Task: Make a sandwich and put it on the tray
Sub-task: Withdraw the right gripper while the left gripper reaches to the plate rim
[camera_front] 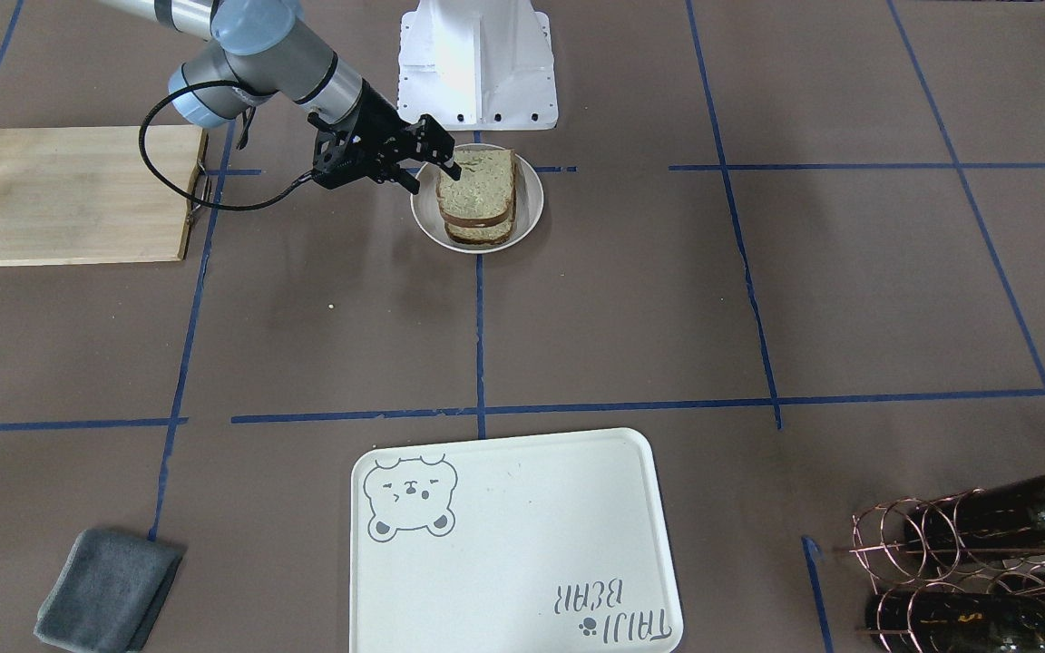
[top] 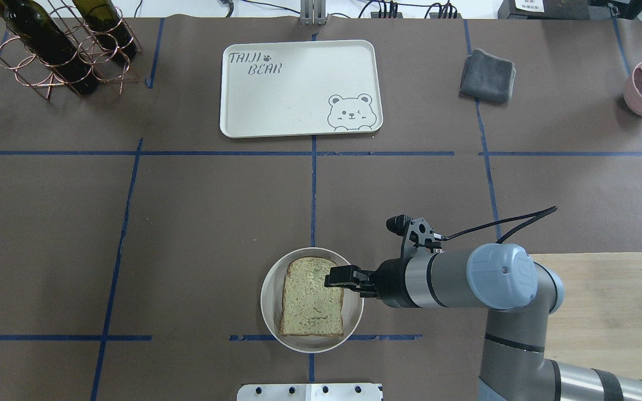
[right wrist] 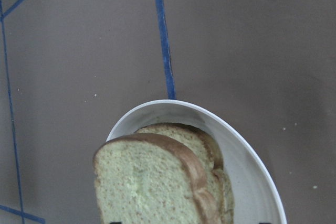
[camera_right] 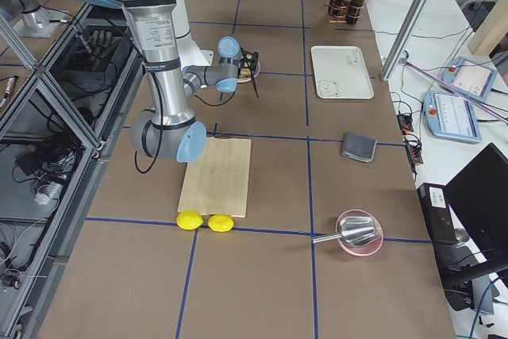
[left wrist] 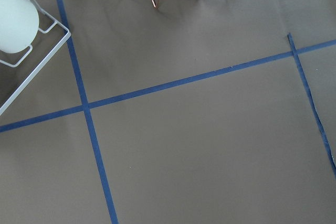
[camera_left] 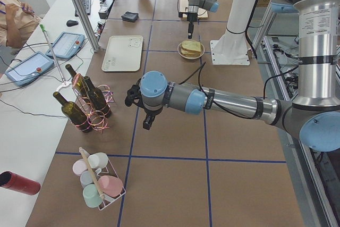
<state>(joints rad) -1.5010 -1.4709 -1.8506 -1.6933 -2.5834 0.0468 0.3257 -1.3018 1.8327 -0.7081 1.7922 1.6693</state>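
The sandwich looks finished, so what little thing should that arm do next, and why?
Probably back the right pincer away from the dish. The sandwich sits stacked on it, the pincer is open right at the dish's edge, and the tray holds nothing yet.

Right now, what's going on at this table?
The right hand, fingers apart, is at the edge of the sandwich, which sits assembled on its dish close to the robot. The tray across the table has nothing on it yet. The left hand hangs over the table near the wine rack, away from the action.
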